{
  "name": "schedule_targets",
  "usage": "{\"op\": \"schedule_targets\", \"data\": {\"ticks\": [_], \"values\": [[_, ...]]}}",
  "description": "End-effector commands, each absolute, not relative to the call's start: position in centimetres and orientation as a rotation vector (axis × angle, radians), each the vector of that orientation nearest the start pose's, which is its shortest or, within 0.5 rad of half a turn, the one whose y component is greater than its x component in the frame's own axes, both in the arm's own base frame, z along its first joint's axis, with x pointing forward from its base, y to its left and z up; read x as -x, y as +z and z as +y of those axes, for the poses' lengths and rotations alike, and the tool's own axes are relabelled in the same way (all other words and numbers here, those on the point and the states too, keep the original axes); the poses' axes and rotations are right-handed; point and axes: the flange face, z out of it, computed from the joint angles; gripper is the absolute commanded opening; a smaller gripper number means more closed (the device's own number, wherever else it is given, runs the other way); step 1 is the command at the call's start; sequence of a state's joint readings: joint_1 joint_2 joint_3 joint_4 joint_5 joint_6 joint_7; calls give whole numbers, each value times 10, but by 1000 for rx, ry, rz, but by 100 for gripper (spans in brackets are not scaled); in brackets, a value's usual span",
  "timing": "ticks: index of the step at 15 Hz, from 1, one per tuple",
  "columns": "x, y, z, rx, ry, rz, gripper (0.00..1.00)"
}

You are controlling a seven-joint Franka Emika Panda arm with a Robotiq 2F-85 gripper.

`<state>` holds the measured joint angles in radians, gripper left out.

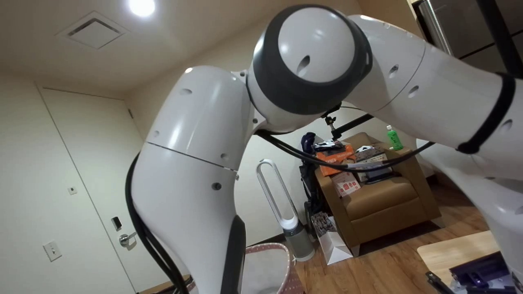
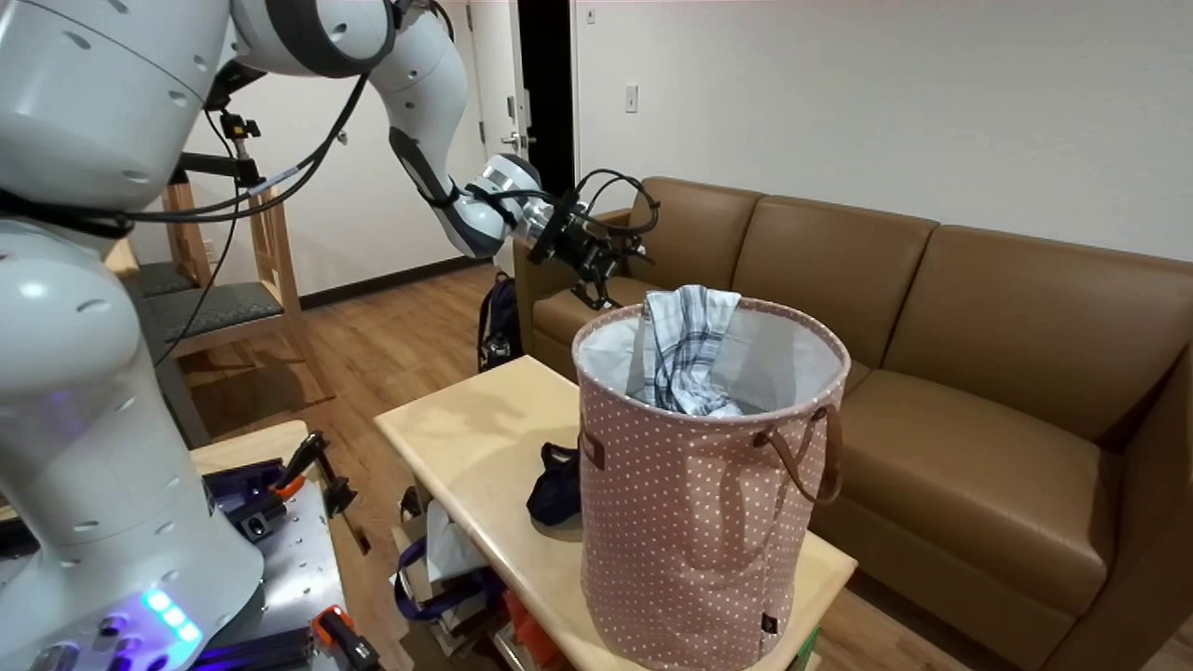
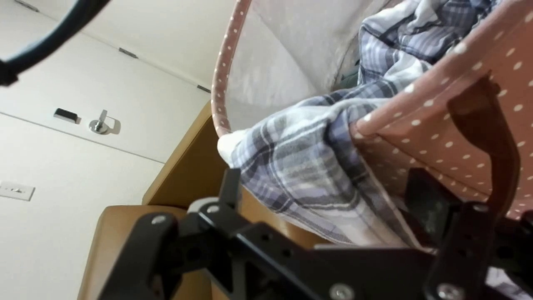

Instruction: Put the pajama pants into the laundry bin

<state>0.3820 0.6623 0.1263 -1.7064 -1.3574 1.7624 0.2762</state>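
The laundry bin is a tall round pink bin with white dots, (image 2: 690, 522) standing upright on a low wooden table; part of it shows in an exterior view (image 1: 293, 277). The plaid pajama pants (image 2: 688, 345) lie over its far rim, partly inside. In the wrist view the pants (image 3: 304, 162) bend over the rim, with one part bunched inside the bin (image 3: 441, 85) and one part hanging outside. My gripper (image 2: 617, 280) is beside the bin's far rim. In the wrist view the gripper (image 3: 327, 185) is open, its fingers wide apart on both sides of the hanging cloth. The cloth's lower end is hidden behind the gripper.
The wooden table (image 2: 475, 433) carries a dark navy item (image 2: 556, 485) beside the bin. A brown sofa (image 2: 988, 466) stands behind the bin and gripper. The bin has a brown handle (image 3: 495, 141). A fan (image 1: 298, 241) and a loaded armchair (image 1: 384, 200) stand by the wall.
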Motion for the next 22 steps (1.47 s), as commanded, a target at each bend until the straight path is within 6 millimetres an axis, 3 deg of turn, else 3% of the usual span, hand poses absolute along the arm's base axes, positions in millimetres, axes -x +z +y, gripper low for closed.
{"op": "schedule_targets", "data": {"ticks": [1,7,16,17,19,22], "values": [[-615,208,224,-1681,-72,883,100],[-621,194,223,-1713,-34,853,100],[-648,216,215,-1715,47,711,99],[-650,217,214,-1711,54,712,95],[-653,217,214,-1730,61,718,71],[-655,215,213,-1741,40,737,54]]}}
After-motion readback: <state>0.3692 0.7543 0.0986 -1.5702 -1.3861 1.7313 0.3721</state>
